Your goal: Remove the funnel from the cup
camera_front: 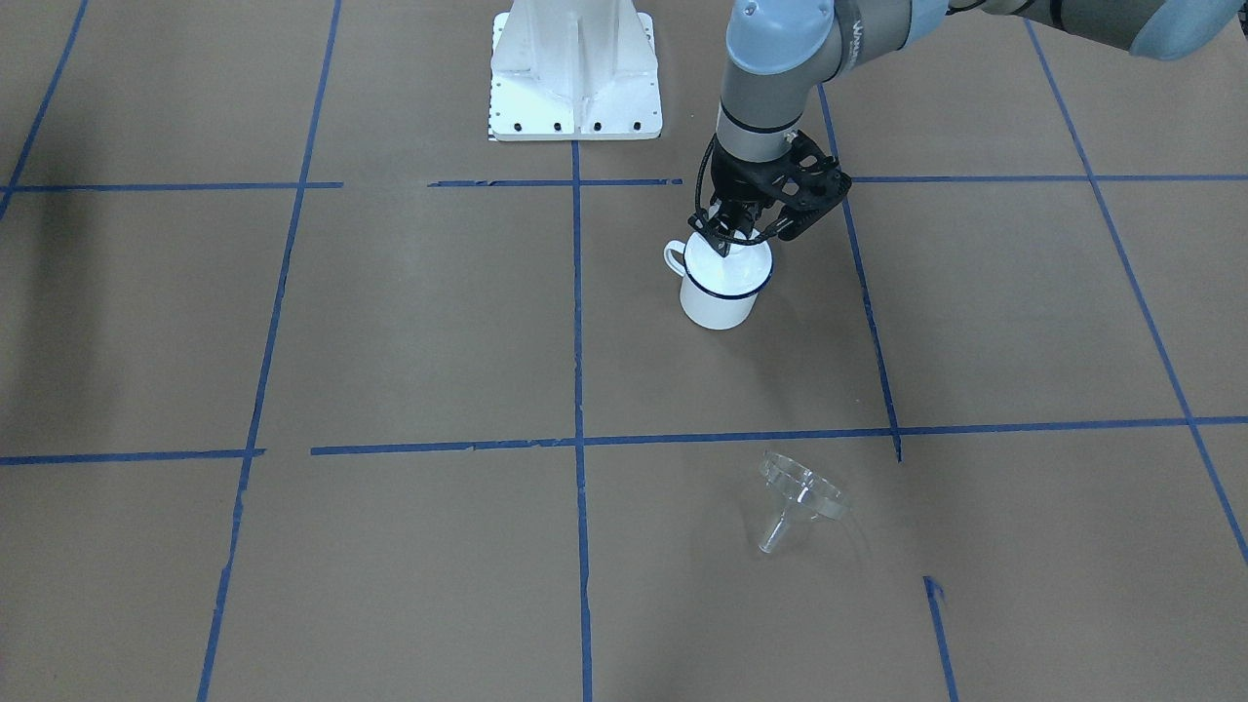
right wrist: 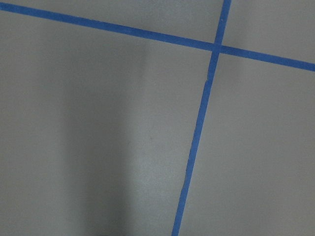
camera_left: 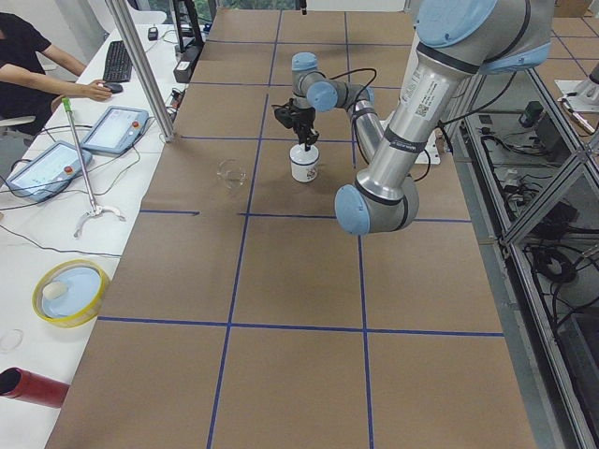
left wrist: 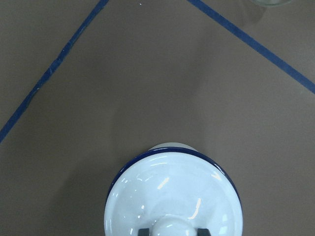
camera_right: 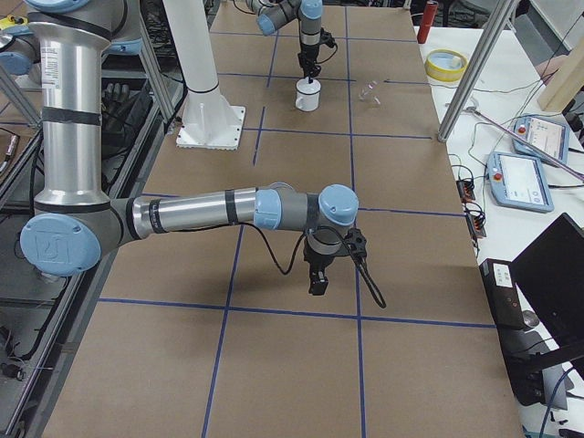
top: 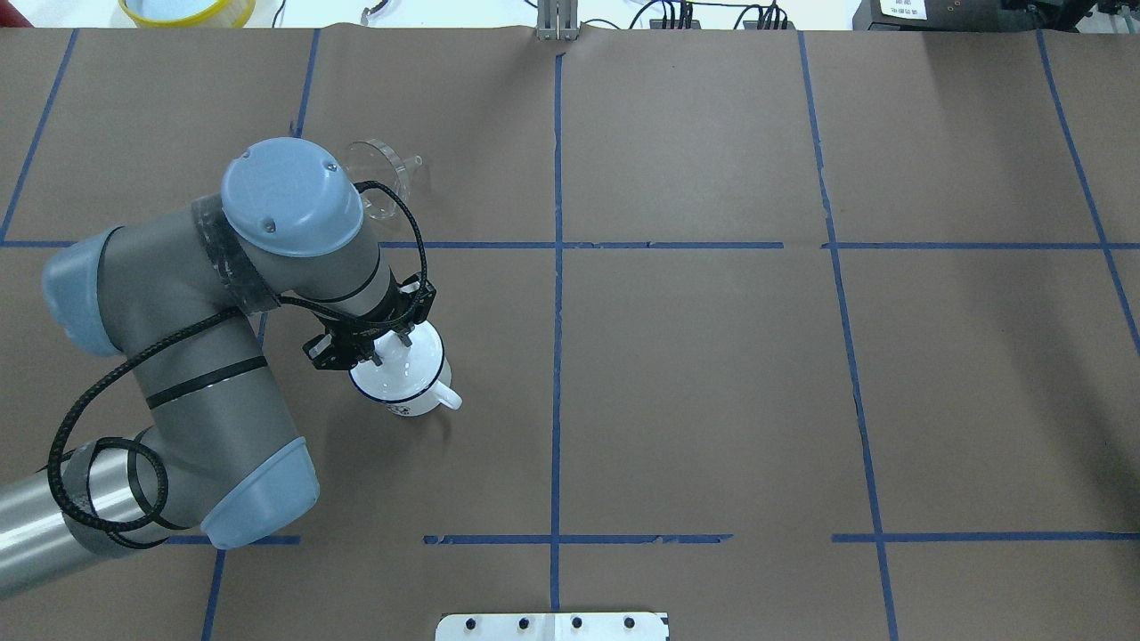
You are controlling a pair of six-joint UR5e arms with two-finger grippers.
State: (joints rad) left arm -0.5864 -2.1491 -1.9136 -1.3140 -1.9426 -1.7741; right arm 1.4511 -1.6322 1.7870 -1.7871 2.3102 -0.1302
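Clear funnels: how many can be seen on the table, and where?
1. The small clear transparent funnel lies on its side on the brown table, apart from the white blue-rimmed enamel mug. A white domed lid hides its inside.

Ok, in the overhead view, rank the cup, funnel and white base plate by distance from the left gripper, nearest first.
1. Cup, right under the left gripper, which pinches the knob of its lid.
2. Funnel, on its side, upper left.
3. White base plate, at the view's bottom edge.

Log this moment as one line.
funnel out, lying on table | lid on cup | left pincer gripping lid knob | right pincer away
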